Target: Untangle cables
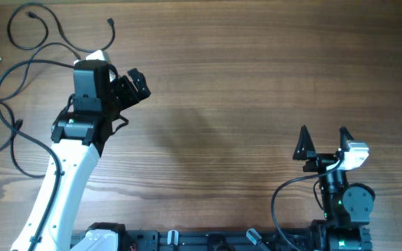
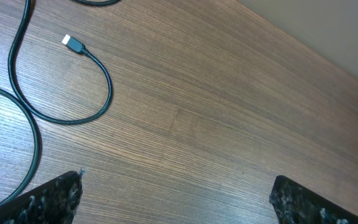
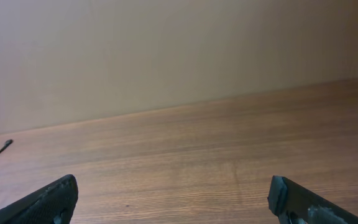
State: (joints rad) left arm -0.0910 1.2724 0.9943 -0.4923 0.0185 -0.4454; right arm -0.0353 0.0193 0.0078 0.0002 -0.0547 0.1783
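Several thin black cables [image 1: 26, 66] lie in loose curves at the far left of the wooden table, some crossing each other. In the left wrist view one cable [image 2: 55, 115] loops to a silvery plug [image 2: 72, 43]. My left gripper [image 1: 132, 86] is open and empty, just right of the cables, above bare wood; its fingers show in its wrist view [image 2: 176, 199]. My right gripper [image 1: 323, 141] is open and empty at the front right, far from the cables; its wrist view [image 3: 173, 196] shows bare table and one cable tip [image 3: 5, 145] at the far left.
The table's far edge meets a plain beige wall [image 3: 166, 50]. A thick black wire [image 1: 278, 202] curves from the right arm's base at the front edge.
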